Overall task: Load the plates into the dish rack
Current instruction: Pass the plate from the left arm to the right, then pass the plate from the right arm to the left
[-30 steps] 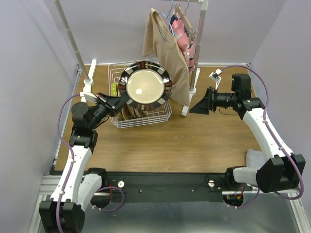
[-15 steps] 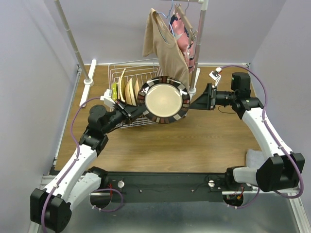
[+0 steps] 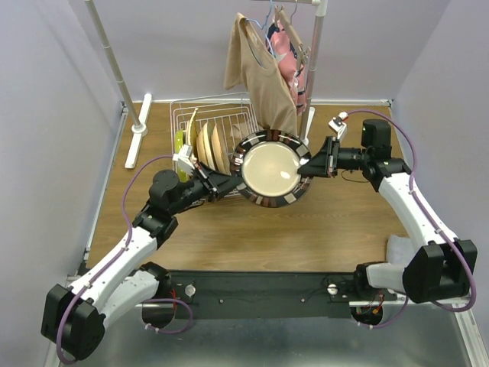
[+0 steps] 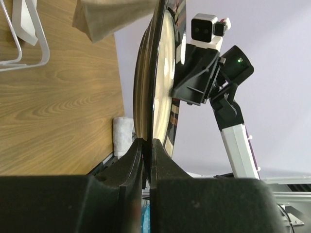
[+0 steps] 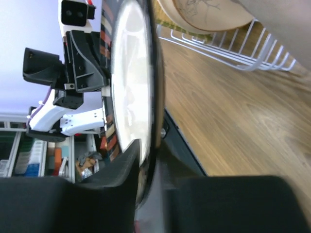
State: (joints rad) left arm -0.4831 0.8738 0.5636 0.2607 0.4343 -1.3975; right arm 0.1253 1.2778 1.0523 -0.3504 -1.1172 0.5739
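Observation:
A dark-rimmed beige plate (image 3: 271, 170) is held roughly flat above the table, just right of the white wire dish rack (image 3: 183, 115). My left gripper (image 3: 233, 180) is shut on its left rim; the left wrist view shows the rim (image 4: 158, 87) pinched between both fingers (image 4: 131, 160). My right gripper (image 3: 309, 164) meets the opposite rim. In the right wrist view its jaws sit close on either side of the plate's edge (image 5: 131, 82). Several plates (image 3: 206, 145) stand upright in the rack, peach and cream ones beside a lime one (image 3: 180, 141).
A tall white clothes rail (image 3: 114, 61) stands behind the rack, with a tan garment (image 3: 263, 76) hanging low over the rack's right end. A white cloth (image 3: 401, 248) lies at the right table edge. The rack's wire wall (image 5: 233, 53) shows beyond the held plate.
My left arm has carried the plate from above the rack down and rightward. My right gripper has stayed almost in place and closed its wide-open jaws around the rim.

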